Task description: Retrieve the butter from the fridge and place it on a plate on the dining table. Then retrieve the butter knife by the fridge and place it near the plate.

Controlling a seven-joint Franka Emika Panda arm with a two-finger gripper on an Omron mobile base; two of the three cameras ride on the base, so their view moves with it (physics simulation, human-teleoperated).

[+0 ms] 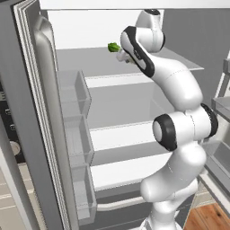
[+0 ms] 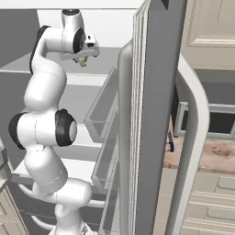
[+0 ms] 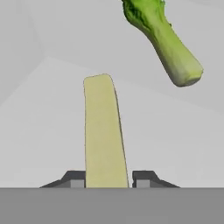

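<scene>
Left base view: I had the arm reaching onto the fridge's (image 1: 67, 112) upper shelf beside a green vegetable (image 1: 113, 47). Right base view: pincer (image 2: 83, 61) over that shelf. Hand view: butter (image 3: 103, 135) lay between the narrowed fingertips (image 3: 75, 179), which flanked its near end; contact I could not tell. I judged it light, soft, slippery; best gripped mid-length, gently.

Two cameras behind the white arm (image 1: 179, 130) look forward into the open fridge (image 1: 121, 134): the left one past the left door's bins, the right one along the edge of the right door (image 2: 153, 114). Both share the arm and the white shelves. The hand camera sits close above a shelf, facing along the butter (image 3: 104, 131) toward a green vegetable (image 3: 168, 43).
</scene>
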